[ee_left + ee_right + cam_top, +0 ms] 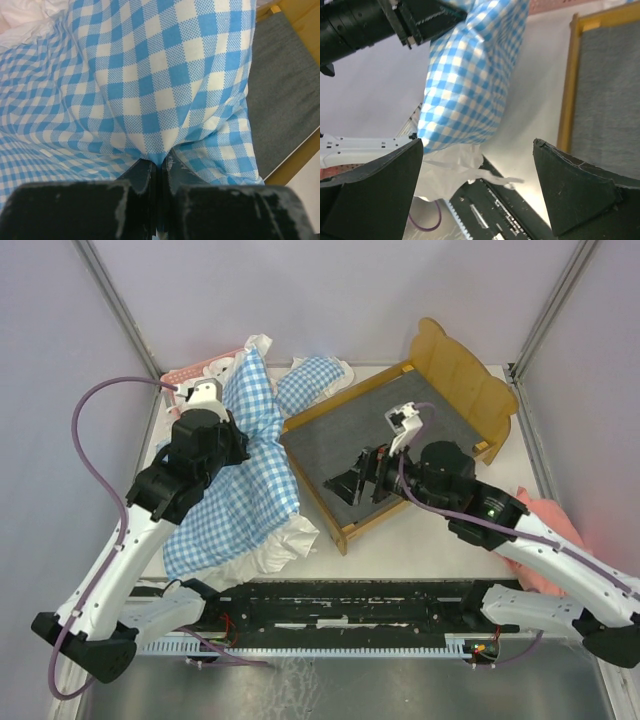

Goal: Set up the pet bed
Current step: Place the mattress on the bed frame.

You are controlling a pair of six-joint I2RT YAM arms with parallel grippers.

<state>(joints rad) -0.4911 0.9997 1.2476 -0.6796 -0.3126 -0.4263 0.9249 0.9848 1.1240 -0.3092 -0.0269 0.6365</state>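
Both arms share one build: white moulded links and black cylindrical joint housings.
- Left arm [110, 570]: black base block [85, 645]; a purple cable [74, 430] loops off its side.
- Right arm [545, 540]: a matching purple lead [401, 472]; small red part on a black joint.
- White wrist housing [205, 392] at the left arm's tip.
- Left claw [159, 167]: black fingers, edges scuffed pale.
- Right claw [478, 145]: black, matte, wedge-shaped fingers with lightly chipped rims.
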